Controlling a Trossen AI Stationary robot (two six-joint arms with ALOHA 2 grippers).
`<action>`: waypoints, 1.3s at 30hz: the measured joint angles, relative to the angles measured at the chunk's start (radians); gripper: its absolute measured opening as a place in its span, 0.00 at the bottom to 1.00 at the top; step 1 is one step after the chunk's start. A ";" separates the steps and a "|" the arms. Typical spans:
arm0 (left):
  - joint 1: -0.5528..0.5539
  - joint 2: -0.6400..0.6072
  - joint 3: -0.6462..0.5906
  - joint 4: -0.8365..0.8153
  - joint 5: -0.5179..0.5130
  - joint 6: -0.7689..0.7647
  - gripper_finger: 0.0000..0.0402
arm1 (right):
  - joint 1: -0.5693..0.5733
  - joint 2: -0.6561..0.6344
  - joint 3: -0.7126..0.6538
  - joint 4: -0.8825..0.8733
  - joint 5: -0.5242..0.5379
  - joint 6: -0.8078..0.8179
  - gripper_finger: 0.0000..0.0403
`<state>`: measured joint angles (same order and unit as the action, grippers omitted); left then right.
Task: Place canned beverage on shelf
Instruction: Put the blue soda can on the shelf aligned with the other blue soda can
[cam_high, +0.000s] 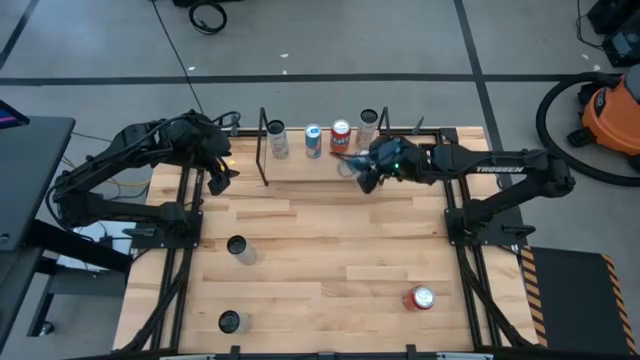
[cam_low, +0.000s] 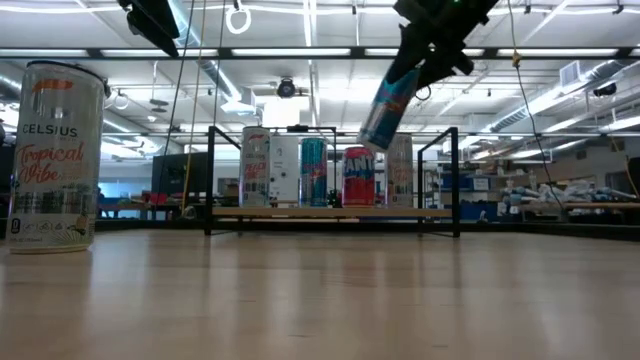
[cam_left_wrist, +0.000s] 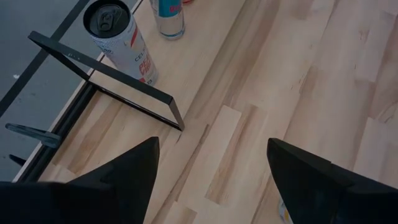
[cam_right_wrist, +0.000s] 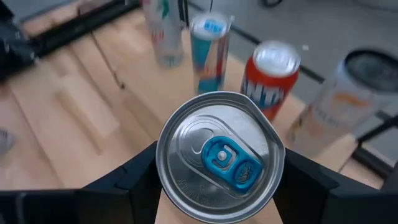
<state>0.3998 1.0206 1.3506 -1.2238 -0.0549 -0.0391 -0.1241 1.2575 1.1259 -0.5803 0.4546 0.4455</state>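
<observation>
The shelf stands at the table's far edge, between black end frames. Several cans stand upright on its board: a white one, a blue one, a red one and a pale one. My right gripper is shut on a blue-and-silver can, which hangs tilted in the air just in front of the shelf's right half. My left gripper hovers open with nothing between its fingers, above the table by the shelf's left end frame. My right gripper pinches the blue-and-silver can between its two fingers, one on each side of the can's wall just below the top rim. The fingers come from the table's right, slanting down. The can is lifted clear and hangs tilted, its bottom end lowest and toward the shelf.
Two cans stand upright on the table's near left part; one of them looms at the left of the low view. A red can stands upright near the right front. Bare wood lies in the table's middle.
</observation>
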 joint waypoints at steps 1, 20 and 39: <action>0.000 0.000 0.000 0.000 0.000 0.000 0.75 | -0.015 0.000 0.000 0.022 -0.001 -0.014 0.62; 0.000 0.000 0.000 -0.001 0.000 -0.001 0.75 | -0.137 0.186 0.000 0.269 -0.143 -0.170 0.62; 0.000 0.000 0.000 0.000 0.000 -0.029 0.75 | -0.190 0.257 0.000 0.202 -0.241 -0.295 0.63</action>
<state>0.4000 1.0206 1.3506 -1.2240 -0.0547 -0.0681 -0.3139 1.5143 1.1263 -0.3779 0.2133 0.1505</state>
